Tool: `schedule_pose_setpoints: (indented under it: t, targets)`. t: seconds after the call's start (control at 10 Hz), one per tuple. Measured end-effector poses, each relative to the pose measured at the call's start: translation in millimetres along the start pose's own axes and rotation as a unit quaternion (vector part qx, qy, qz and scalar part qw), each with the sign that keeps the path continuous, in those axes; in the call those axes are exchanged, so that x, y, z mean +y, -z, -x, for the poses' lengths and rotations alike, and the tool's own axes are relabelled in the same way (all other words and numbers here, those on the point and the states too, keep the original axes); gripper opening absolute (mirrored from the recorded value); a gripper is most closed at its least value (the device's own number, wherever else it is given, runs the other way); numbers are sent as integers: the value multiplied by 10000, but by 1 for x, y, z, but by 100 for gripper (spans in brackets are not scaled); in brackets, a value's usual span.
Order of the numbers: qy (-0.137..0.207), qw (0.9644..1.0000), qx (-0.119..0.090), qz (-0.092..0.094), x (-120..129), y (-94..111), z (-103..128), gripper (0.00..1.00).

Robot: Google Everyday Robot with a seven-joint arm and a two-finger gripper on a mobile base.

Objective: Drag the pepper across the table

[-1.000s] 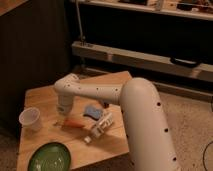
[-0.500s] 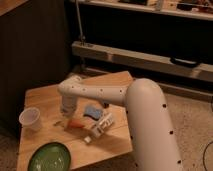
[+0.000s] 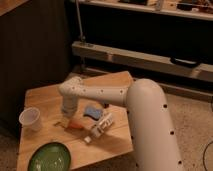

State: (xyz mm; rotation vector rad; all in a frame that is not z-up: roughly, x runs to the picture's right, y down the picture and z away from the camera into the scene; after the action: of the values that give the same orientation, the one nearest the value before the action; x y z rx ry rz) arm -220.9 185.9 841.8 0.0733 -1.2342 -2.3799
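Arm (image 3: 146, 102) shifted slightly, jaws low over table (image 3: 46, 96), pepper (image 3: 76, 125) just beside them

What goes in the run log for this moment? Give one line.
claw: low, at pepper | pepper: on table, between cup and bottle

Pale pincer (image 3: 66, 112) above the orange-red pepper (image 3: 76, 125) — light wooden table (image 3: 46, 97), green plate (image 3: 49, 158).

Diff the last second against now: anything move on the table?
No visible change. The gripper stays low over the table, at the left end of the pepper, which lies where it was; contact cannot be told. The cup, green bowl, sponge and white bottle are unmoved.
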Motion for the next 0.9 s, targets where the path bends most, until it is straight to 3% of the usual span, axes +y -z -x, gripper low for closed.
schedule_pose_setpoints:
  t: [0.5, 0.9]
  targets:
    - [-308, 9995, -63, 99, 0, 11, 48, 14]
    - [-780, 9968, -13, 157, 6, 16, 94, 14]
